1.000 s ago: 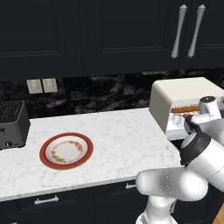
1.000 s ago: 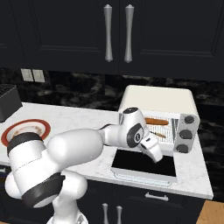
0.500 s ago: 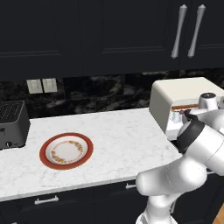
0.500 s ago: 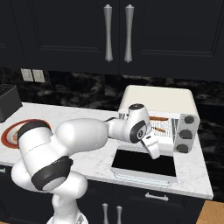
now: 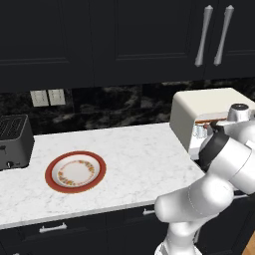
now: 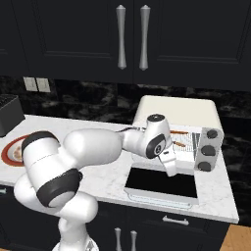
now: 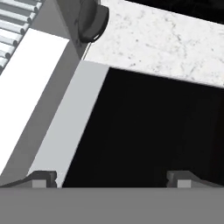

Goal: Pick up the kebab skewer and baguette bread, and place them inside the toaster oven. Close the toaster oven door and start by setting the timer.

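The cream-white toaster oven (image 6: 179, 110) stands at the counter's right end, and its dark glass door (image 6: 162, 184) lies open and flat in front of it. On the wire rack inside I see an orange-brown baguette (image 6: 177, 133) and, just below it, a thin reddish shape that may be the kebab skewer (image 6: 181, 144). My gripper (image 6: 171, 168) hangs just above the door, pointing down at it. In the hand view the door (image 7: 153, 131) is close below, and both fingertips (image 7: 43, 177) stand wide apart, open, with nothing between them.
A red-rimmed plate (image 5: 75, 172) sits bare on the white marble counter (image 5: 134, 149). A dark slot toaster (image 5: 14, 139) stands at the far left. Three dark knobs (image 6: 208, 149) run down the oven's right side. Black cabinets hang overhead.
The arm's elbow has swung and folded closer to the oven. The hand has stayed low over the open door, shifting only slightly.
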